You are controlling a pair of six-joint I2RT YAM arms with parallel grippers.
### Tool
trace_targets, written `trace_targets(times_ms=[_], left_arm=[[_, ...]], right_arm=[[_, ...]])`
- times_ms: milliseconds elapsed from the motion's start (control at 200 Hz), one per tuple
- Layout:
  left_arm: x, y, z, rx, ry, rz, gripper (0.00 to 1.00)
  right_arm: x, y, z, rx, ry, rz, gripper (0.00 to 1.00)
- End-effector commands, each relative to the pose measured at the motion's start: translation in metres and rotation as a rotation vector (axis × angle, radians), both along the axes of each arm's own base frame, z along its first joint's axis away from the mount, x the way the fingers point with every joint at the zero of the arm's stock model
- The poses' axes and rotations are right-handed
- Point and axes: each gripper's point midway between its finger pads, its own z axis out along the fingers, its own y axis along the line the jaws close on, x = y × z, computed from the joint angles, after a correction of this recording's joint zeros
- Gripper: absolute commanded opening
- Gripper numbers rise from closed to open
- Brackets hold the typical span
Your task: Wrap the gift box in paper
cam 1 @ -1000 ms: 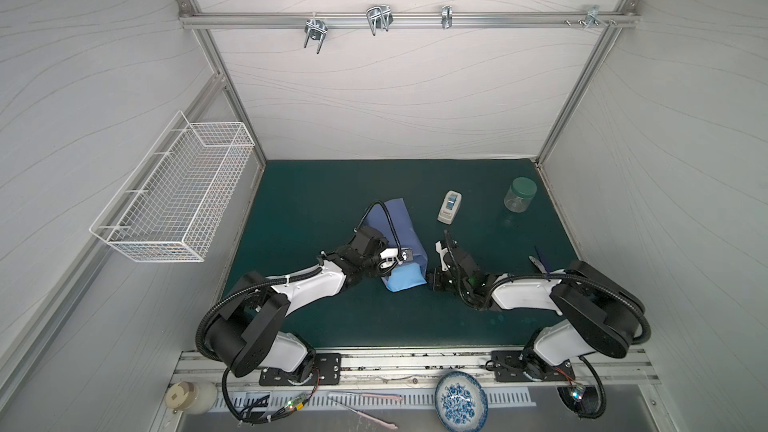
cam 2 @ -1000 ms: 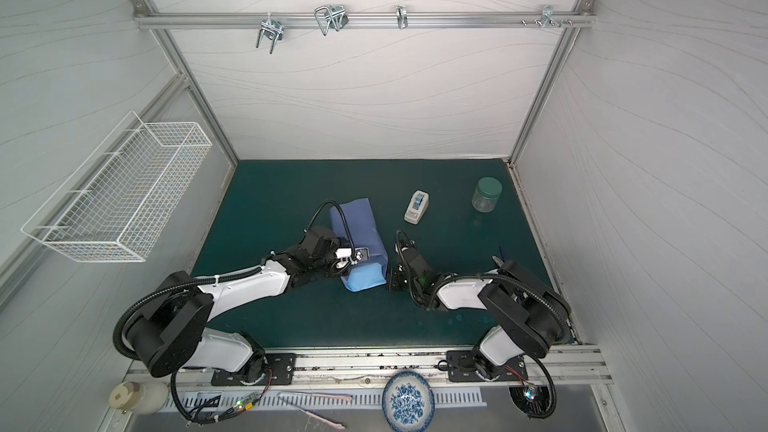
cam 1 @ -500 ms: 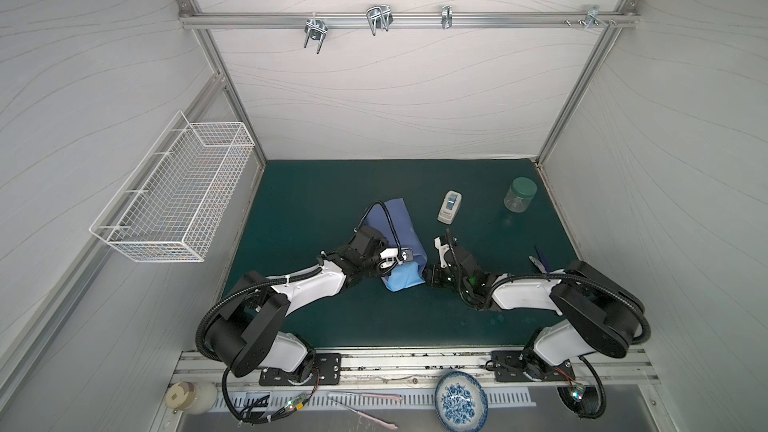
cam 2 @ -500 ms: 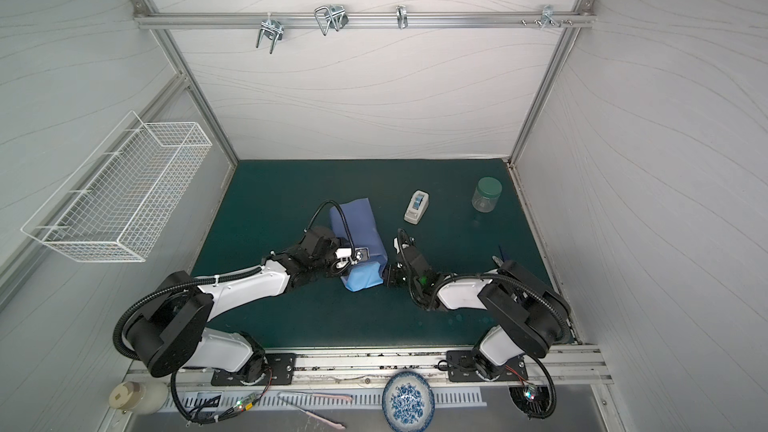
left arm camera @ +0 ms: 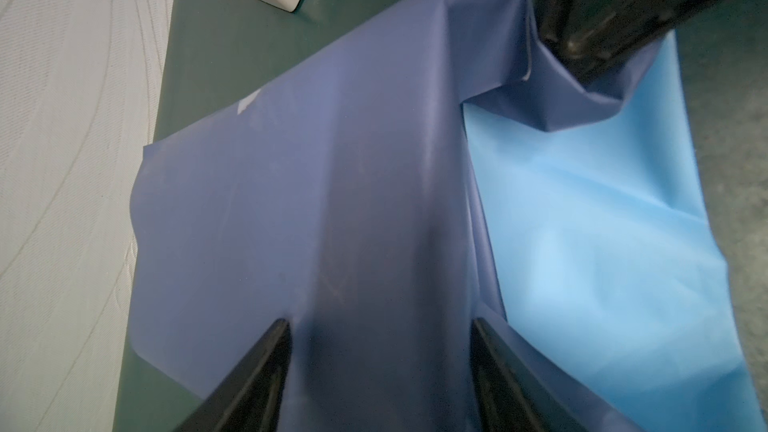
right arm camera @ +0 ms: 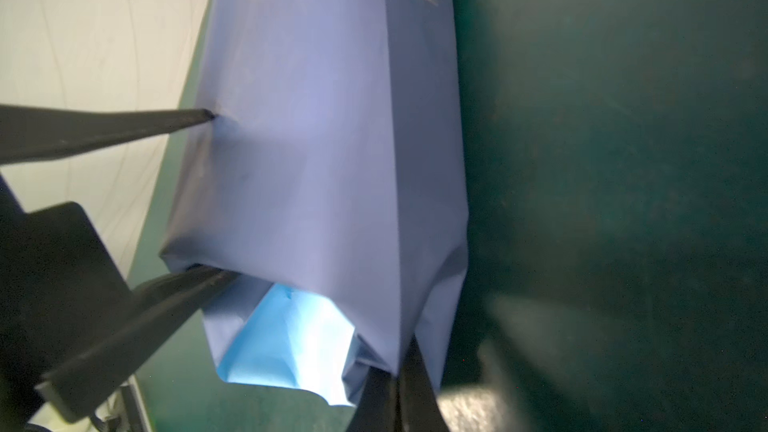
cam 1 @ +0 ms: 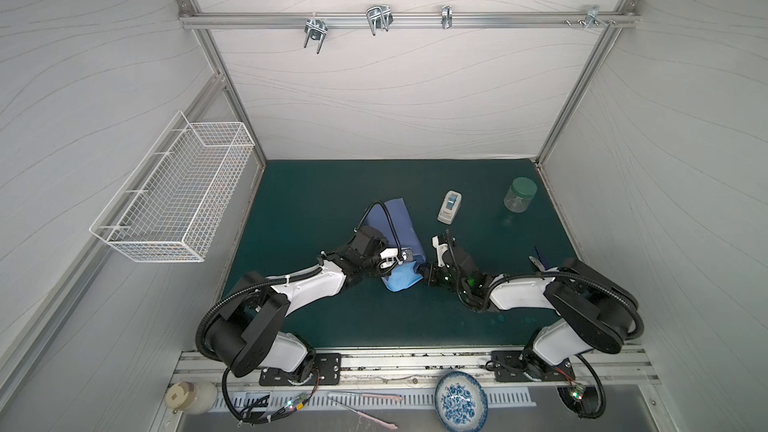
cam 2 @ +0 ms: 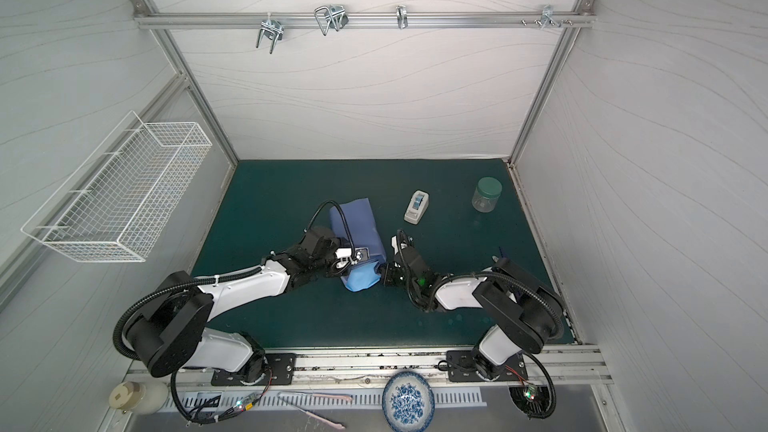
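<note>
The paper point(cam 1: 398, 221) is folded round the gift box, which is hidden under it. The indigo face is outward, and a light blue flap point(cam 1: 401, 284) sticks out at the near end. My left gripper point(cam 1: 388, 271) is open and reaches over the package from the left. In the left wrist view, both fingertips of the left gripper point(left arm camera: 379, 322) rest on the indigo paper point(left arm camera: 332, 160). My right gripper point(cam 1: 422, 274) is shut. In the right wrist view, the tips of the right gripper point(right arm camera: 405, 351) press into the paper point(right arm camera: 324, 139) fold at the near right corner.
A white tape dispenser point(cam 1: 450, 206) lies just behind and to the right of the package. A green-lidded jar point(cam 1: 519, 195) stands at the back right. A wire basket point(cam 1: 183, 197) hangs on the left wall. A blue-patterned bowl point(cam 1: 461, 405) sits in front of the mat.
My right gripper has moved only a little, its shut tips still at the package's near right corner. The left gripper has stayed on the package.
</note>
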Motion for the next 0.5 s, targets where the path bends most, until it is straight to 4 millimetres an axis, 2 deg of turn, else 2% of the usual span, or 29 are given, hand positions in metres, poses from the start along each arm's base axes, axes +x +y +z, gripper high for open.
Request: trace_targets(times_ms=[0, 495], left_arm=[[-0.0173, 0.0125, -0.0252, 0.078, 0.112, 0.005, 0.69], [-0.0169, 0.0119, -0.0247, 0.074, 0.112, 0.01, 0.69]], right_arm=[[0.0054, 0.0091, 0.011, 0.062, -0.01, -0.026, 0.04], [0.0147, 0.0188, 0.0157, 0.158, 0.007, -0.087, 0.04]])
